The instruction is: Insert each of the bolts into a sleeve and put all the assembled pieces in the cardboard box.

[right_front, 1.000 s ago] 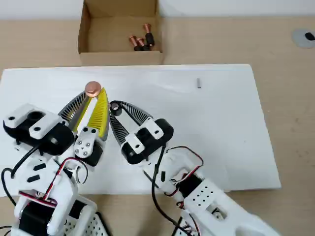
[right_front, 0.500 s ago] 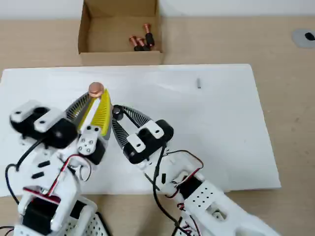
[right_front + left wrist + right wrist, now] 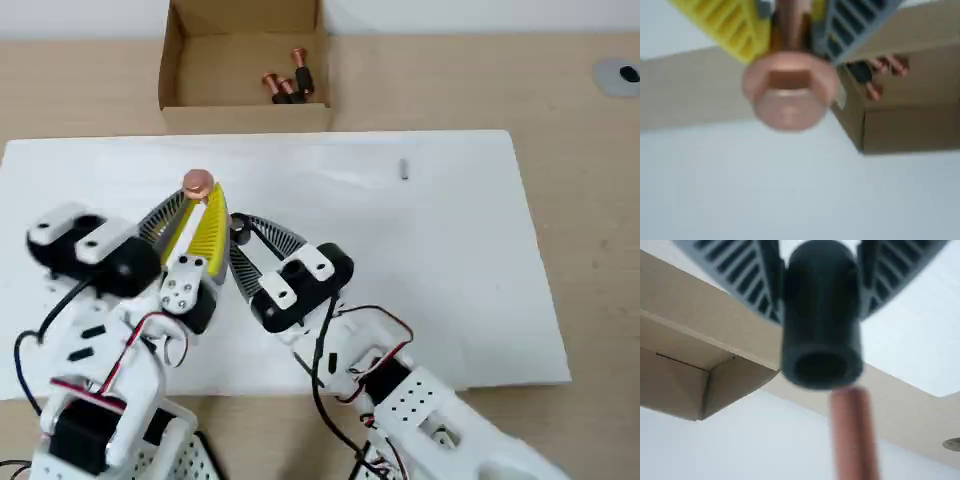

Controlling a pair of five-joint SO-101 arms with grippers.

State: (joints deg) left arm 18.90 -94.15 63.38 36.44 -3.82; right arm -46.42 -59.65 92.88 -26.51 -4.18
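The left gripper (image 3: 201,199), with one yellow finger and one grey one, is closed tight on the shank of a copper bolt (image 3: 197,183); the bolt's wide flanged head sticks out past the fingertips, over the far part of the white sheet (image 3: 430,290) that covers the wooden table (image 3: 590,200); just beside it, the right gripper (image 3: 238,226) has its two grey ribbed fingers pinched on a black sleeve (image 3: 238,233), which sits right at their tips; in the right wrist view the sleeve's round open mouth faces the camera, and the bolt's copper shank stands close by that mouth, though I cannot tell whether the two touch; from above, bolt and sleeve are near each other but the bolt head lies a little farther towards the cardboard box (image 3: 245,118); the box stands on the bare table just beyond the sheet's far edge, open at the top, well apart from both grippers; inside it, towards the right-hand wall as seen from above, lies a small cluster of assembled pieces (image 3: 285,82), copper heads with black sleeves on them; a small dark stub (image 3: 404,169) lies alone on the sheet off to the right, too small for me to say what it is; a grey disc (image 3: 618,76) is set in the table's far right corner; both arms rise from the near edge of the table, their wiring looped along them.
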